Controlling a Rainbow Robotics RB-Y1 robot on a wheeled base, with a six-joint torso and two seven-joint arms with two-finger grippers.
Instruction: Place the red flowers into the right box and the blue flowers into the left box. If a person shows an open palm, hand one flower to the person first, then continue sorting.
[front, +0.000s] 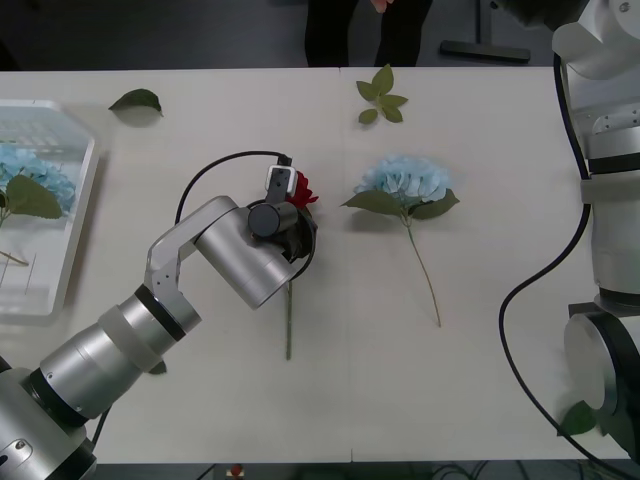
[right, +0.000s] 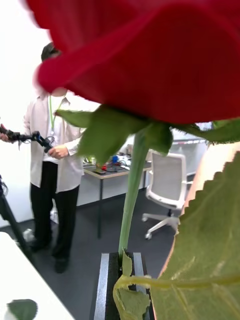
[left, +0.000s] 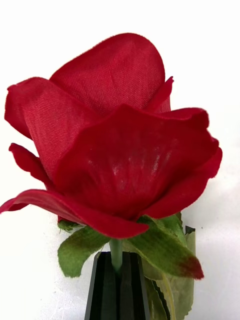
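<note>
Left gripper (left: 116, 285): your black fingers are clenched on the stem of a red rose (left: 112, 145), just under the head; in the front view it sits mid-table with the rose (front: 303, 190) still lying on the surface.
Right gripper (right: 121, 285): raised at the right edge, clamped on the stem of a second rose (right: 150, 55) (its head looms close to that wrist camera).
Step in hand: picking the mid-table rose, judged from the closed grasp with the stem still on the table (front: 500, 400).
Next move: you will likely need to lift it and carry it to the right box, which I cannot locate here.
Farther right: a blue flower (front: 405, 180) lies loose, apart from the rose.
Far left: the left box (front: 75, 235) already holds a blue flower (front: 35, 175).
Beyond the table: a person (front: 365, 30) stands there; I cannot tell whether a palm is offered.
</note>
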